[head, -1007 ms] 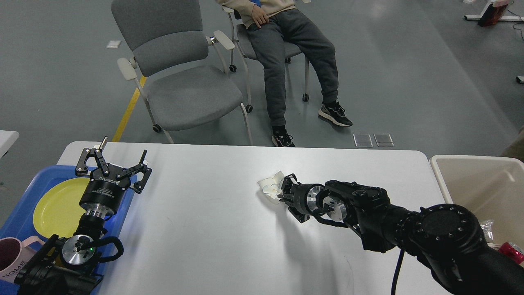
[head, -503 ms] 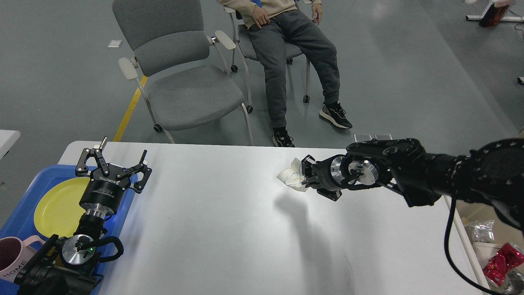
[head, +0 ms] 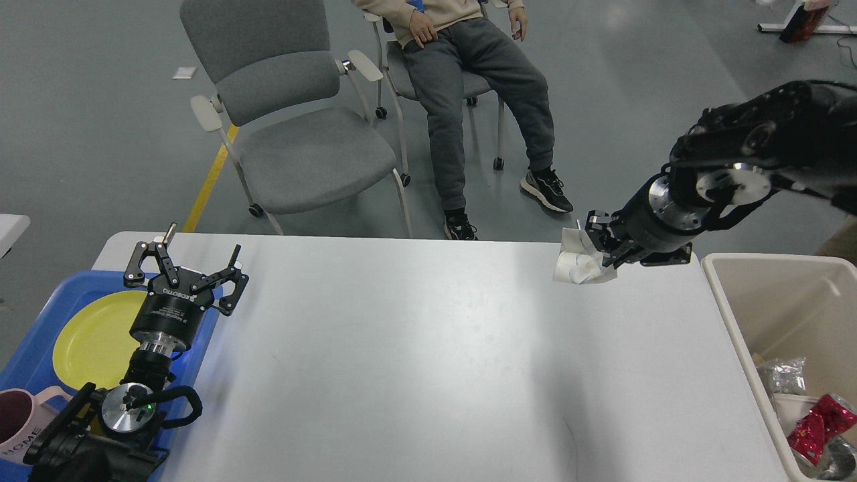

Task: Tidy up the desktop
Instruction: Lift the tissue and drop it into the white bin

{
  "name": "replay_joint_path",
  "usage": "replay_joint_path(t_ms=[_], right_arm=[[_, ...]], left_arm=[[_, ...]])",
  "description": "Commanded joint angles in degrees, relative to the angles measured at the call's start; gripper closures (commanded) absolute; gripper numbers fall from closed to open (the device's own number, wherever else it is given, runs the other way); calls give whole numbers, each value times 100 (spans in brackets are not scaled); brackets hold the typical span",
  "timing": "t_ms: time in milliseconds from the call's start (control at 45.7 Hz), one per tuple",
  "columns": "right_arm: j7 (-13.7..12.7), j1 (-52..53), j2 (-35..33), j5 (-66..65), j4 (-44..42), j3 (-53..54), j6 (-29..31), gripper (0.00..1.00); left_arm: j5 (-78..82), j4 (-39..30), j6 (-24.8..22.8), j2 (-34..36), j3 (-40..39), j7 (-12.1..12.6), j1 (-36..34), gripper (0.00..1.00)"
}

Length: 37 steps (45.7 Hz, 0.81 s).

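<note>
The desktop (head: 415, 361) is a large white tabletop that fills the lower middle of the head view. My right gripper (head: 597, 254) hangs above its far right corner, shut on a crumpled white paper wad (head: 576, 264) held off the surface. My left gripper (head: 184, 264) stands open at the table's left edge, over the blue tray (head: 27, 355), with nothing between its fingers.
The blue tray holds a yellow plate (head: 94, 338) and a pink mug (head: 17, 428). A beige bin (head: 783, 294) with wrappers in it stands against the table's right side. Beyond the far edge are a grey chair (head: 301, 147) and a seated person (head: 469, 73).
My right arm has lifted the paper wad off the table's middle and carried it up and to the right, close to the bin. The left arm has not moved.
</note>
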Motion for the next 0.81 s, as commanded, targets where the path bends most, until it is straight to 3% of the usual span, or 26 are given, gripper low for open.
replay_joint_path(t_ms=[0, 175, 460, 635, 788], right_arm=[[70, 878, -9, -235, 597, -460, 477, 100], [210, 1775, -141, -561, 1512, -733, 486, 100], [343, 1794, -281, -693, 1688, -1181, 284, 100], [325, 1311, -939, -877, 1382, -1541, 38, 100], [299, 362, -1950, -1035, 451, -1595, 20, 100]], left_arm=[[0, 0, -1, 0, 0, -1, -1, 4], [0, 0, 8, 0, 0, -1, -1, 4], [0, 0, 8, 0, 0, -10, 8, 4], [0, 0, 8, 0, 0, -10, 8, 4], [0, 9, 8, 0, 0, -10, 8, 4]])
